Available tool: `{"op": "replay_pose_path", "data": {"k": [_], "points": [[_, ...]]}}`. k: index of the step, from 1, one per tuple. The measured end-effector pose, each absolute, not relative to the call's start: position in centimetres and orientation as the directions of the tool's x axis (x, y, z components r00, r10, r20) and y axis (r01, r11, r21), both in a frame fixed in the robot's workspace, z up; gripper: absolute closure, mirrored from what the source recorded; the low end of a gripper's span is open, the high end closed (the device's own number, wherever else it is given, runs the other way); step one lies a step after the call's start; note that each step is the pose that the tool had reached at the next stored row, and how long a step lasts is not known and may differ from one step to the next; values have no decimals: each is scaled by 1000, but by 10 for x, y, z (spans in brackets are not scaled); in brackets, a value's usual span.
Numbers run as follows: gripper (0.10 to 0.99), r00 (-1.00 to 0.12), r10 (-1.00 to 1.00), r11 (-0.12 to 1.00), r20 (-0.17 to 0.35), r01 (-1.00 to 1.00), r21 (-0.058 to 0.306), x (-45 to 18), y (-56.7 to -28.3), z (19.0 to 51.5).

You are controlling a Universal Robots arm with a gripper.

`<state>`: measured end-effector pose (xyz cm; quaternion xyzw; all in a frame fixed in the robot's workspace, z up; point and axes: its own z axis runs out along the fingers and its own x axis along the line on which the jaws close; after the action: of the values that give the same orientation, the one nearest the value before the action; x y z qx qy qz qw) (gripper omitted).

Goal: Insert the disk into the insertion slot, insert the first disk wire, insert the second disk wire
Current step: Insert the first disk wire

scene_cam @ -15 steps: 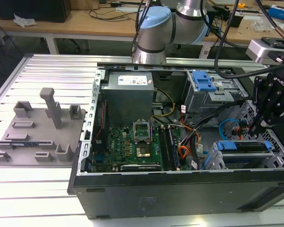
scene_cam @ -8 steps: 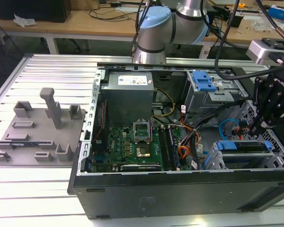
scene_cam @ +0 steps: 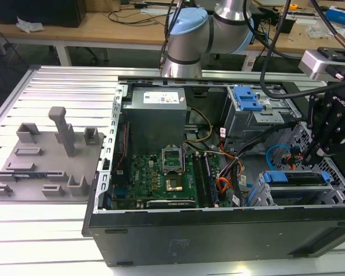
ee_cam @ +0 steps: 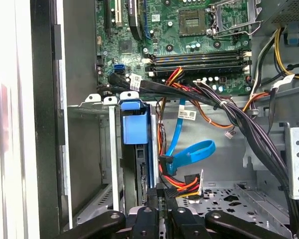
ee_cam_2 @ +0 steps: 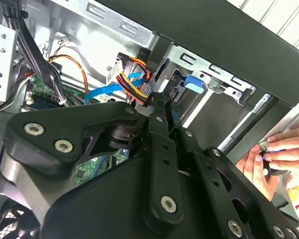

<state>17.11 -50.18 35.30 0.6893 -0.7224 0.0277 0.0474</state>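
The disk (scene_cam: 293,178), silver in a blue carrier, lies inside the insertion slot (scene_cam: 260,196), the low grey cage at the case's front corner on the exterior view's right. In the first wrist view the disk (ee_cam: 135,127) shows edge-on with its blue tab. My gripper (scene_cam: 309,155) hangs just behind the disk. Its fingertips (ee_cam: 162,199) are pressed together on a black connector with red, yellow and black wires (ee_cam: 182,185), at the disk's rear edge. A blue flat wire (ee_cam: 189,154) ends in a black plug (ee_cam: 165,162) at that same edge. The second wrist view shows the gripper (ee_cam_2: 157,99) beside the coloured wires (ee_cam_2: 134,82).
A taller grey cage with a blue tab (scene_cam: 247,99) stands behind. The motherboard (scene_cam: 169,172) and a thick black cable bundle (ee_cam: 239,119) lie beside the disk bay. A person's hand (ee_cam_2: 274,154) rests outside the case wall. A grey fixture plate (scene_cam: 46,155) sits on the exterior view's left.
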Motion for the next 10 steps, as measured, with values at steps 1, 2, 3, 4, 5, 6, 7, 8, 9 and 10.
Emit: {"op": "replay_pose_path", "data": {"k": [1, 2, 3, 4, 5, 6, 7, 8, 9, 10], "points": [[922, -45, -993, 48, 107, -999, 25, 171, -502, 353], [922, -45, -993, 48, 107, -999, 25, 171, -503, 353], [922, -45, -993, 48, 107, -999, 25, 171, -503, 353], [922, -45, -993, 48, 107, -999, 25, 171, -504, 353], [922, -45, -993, 48, 107, -999, 25, 171, -505, 353], [922, -45, -993, 48, 107, -999, 25, 171, -505, 353], [922, -45, -993, 48, 107, -999, 25, 171, -506, 353], [922, -45, -993, 48, 107, -999, 25, 171, -506, 353], [922, -45, -993, 48, 107, -999, 25, 171, -507, 353], [922, -45, -993, 48, 107, -999, 25, 171, -507, 353]]}}
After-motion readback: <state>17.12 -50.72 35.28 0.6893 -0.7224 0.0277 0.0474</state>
